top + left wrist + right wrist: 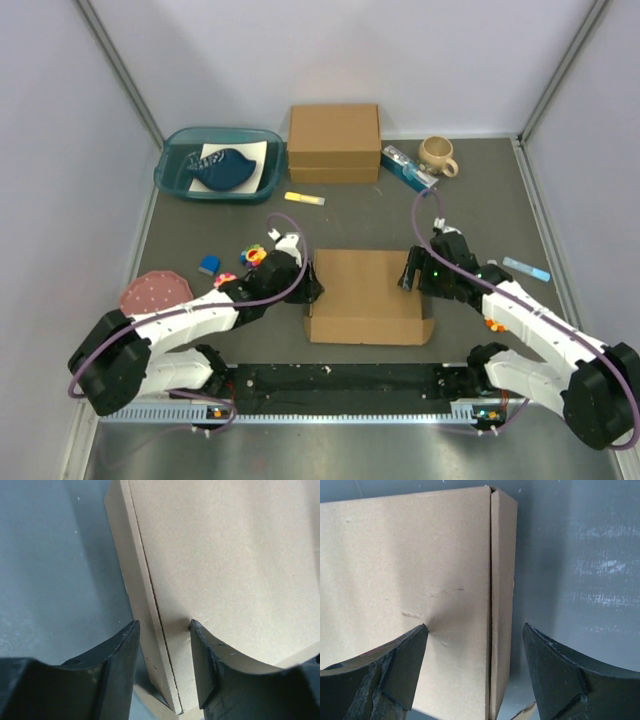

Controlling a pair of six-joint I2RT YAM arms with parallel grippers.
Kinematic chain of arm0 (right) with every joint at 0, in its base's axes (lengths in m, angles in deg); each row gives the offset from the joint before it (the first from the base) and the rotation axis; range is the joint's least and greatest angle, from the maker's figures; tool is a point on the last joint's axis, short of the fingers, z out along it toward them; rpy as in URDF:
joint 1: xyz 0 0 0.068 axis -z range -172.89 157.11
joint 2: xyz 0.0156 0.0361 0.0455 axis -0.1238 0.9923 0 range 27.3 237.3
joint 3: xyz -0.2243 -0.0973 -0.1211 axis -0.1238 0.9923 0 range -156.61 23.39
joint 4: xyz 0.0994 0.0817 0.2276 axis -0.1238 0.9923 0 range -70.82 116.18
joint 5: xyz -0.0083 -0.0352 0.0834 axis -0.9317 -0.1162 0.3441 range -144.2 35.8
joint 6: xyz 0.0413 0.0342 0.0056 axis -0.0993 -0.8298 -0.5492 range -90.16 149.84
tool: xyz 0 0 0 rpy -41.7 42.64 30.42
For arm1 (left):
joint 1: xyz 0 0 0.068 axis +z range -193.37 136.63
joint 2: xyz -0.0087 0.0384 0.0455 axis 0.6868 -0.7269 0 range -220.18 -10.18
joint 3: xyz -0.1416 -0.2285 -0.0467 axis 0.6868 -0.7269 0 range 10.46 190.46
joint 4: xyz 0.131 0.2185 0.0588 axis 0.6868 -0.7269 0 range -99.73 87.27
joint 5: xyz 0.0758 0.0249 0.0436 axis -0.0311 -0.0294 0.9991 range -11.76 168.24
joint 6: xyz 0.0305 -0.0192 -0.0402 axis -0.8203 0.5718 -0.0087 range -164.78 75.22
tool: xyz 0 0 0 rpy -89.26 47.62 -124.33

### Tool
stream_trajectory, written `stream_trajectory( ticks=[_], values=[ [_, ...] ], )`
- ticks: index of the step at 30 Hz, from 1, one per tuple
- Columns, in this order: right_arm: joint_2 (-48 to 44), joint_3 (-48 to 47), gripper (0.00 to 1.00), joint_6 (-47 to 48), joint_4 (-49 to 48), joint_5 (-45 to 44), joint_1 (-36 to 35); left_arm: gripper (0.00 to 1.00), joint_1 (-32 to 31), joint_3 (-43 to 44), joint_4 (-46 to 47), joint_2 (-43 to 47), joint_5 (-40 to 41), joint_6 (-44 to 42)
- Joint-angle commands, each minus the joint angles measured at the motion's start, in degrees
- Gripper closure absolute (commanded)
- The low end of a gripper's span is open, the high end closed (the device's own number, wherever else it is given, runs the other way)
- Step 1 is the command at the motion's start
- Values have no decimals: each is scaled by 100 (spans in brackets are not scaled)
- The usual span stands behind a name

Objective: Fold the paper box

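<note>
The paper box point(365, 290) lies in the middle of the table as a shallow brown carton, its lid down flat. My left gripper point(312, 283) is at its left edge. In the left wrist view the left gripper point(162, 625) is open astride that edge: one fingertip point(196, 630) rests on the lid, the other hangs outside the side wall point(131, 580). My right gripper point(410, 270) is at the right edge. The right wrist view shows the right gripper point(475, 626) open, one fingertip point(420, 632) touching the lid and the other over the table beyond the side wall point(502, 580).
A thicker closed brown box point(334, 142) stands at the back, with a teal tray point(172, 168) to its left and a blue packet point(408, 167) and mug point(437, 155) to its right. A yellow marker point(303, 198), small toys point(255, 257), a pink plate point(155, 292) and a blue pen point(526, 268) lie around.
</note>
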Motion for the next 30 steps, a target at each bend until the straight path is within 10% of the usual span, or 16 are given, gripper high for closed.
stream_trajectory(
  ticks=[1,20,30],
  values=[
    [-256,289,23,-185,-335,258,-3,53,-58,-524,380,-59,-169,159],
    [499,1046,44,-440,-1926,646,-3,55,240,-245,-50,-559,1079,89],
    [701,1441,57,-466,-2558,690,-3,60,285,-832,1266,-901,211,369]
  ],
)
